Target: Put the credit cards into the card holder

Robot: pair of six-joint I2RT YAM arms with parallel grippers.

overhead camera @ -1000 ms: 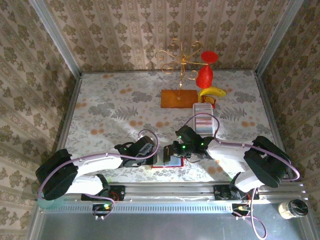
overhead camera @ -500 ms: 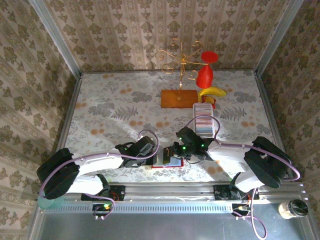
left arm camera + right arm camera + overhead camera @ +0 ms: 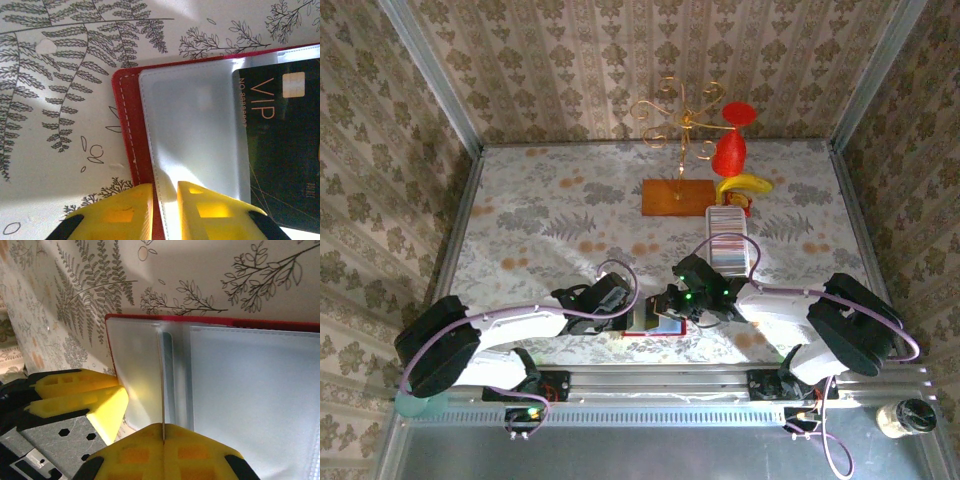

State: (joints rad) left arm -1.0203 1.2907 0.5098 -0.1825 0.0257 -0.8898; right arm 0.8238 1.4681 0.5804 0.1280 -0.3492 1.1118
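The red card holder [image 3: 655,328] lies open near the table's front edge between both grippers. Its red cover [image 3: 125,125] and pale grey pocket [image 3: 195,125] fill the left wrist view. My left gripper [image 3: 165,192] is closing on the holder's left edge, cover and pocket seam between its yellow fingers [image 3: 75,382]. My right gripper [image 3: 163,427] is shut on a thin credit card [image 3: 162,385], seen edge-on, its far end at the pocket [image 3: 250,390]. A black card marked VIP [image 3: 280,150] meets the pocket's right edge. More credit cards [image 3: 725,240] stand in a row behind.
The white tray [image 3: 724,212] with the card row sits behind my right gripper [image 3: 668,303]. Farther back stand an orange-brown base [image 3: 677,197] with a gold wire stand [image 3: 675,115], a red object [image 3: 730,150] and a yellow one [image 3: 745,183]. Patterned walls enclose the table.
My left gripper's jaws have narrowed slightly on the holder's edge. Both arms have hardly moved.
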